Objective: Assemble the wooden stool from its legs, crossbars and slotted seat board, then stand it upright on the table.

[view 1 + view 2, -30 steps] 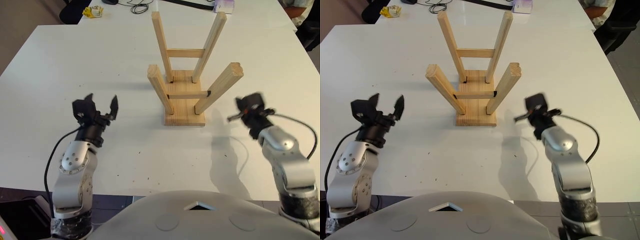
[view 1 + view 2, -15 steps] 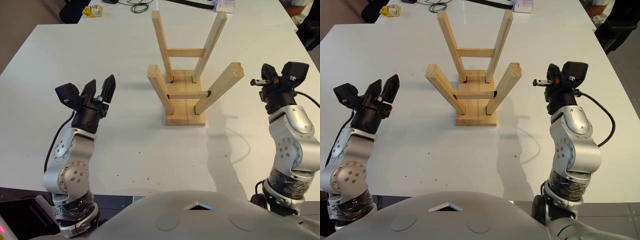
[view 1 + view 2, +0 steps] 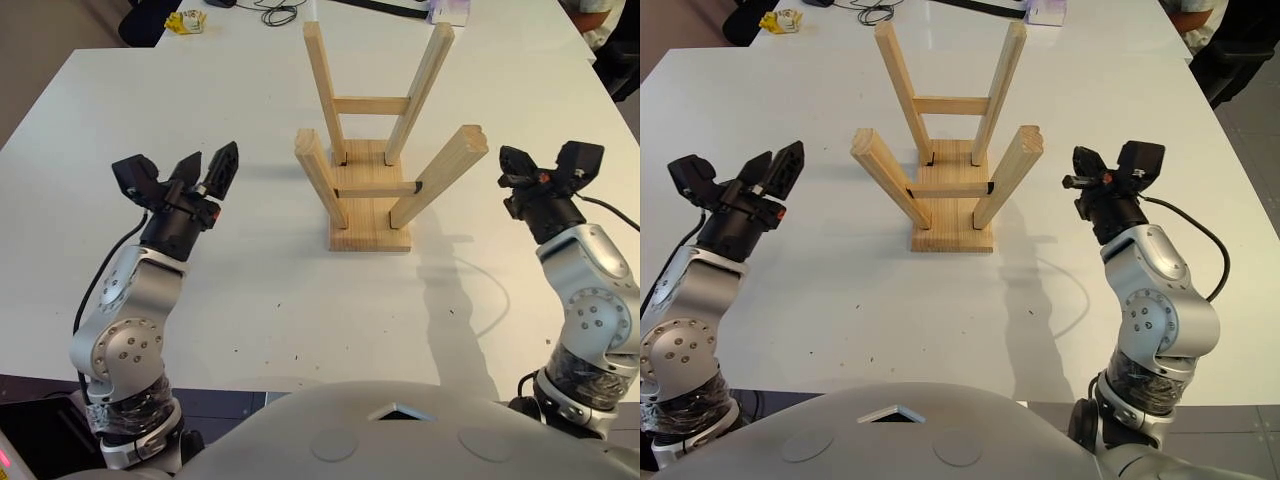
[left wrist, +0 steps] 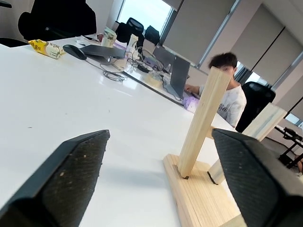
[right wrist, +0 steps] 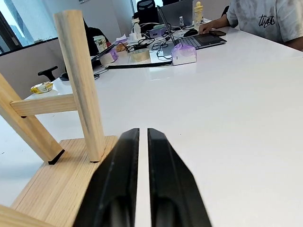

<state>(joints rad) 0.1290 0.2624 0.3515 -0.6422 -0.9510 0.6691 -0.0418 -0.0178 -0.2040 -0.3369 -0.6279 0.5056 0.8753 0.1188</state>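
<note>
Left wrist view: L pincer (image 4: 161, 135) is wide open, dark fingers (image 4: 71, 175) spread far apart w/ nothing btwn them, held above the white table (image 4: 57, 94). Stool (image 3: 370, 190) is ahead of it and off to its R side, well apart, no contact. Stool is upside down: seat board (image 3: 370, 238) flat on the table, four legs (image 3: 325, 90) poking up and leaning outward. One crossbar (image 3: 370, 105) joins the far pair of legs, a second crossbar (image 3: 375, 189) joins the near pair. R pincer (image 5: 143, 133) has its fingers (image 5: 118, 189) drawn almost together, only a thin slit btwn them, gripping nothing, raised off the table. Stool is ahead of it and to its L; R wrist view has the seat board's corner and two legs near, not touching. Seen from the head cam, the stool sits btwn the two pincers, both clear of it. Beyond the stool from both pincers, on the next table back, lie a yellow packet (image 3: 186, 22) and some dark cables (image 3: 280, 14).
</note>
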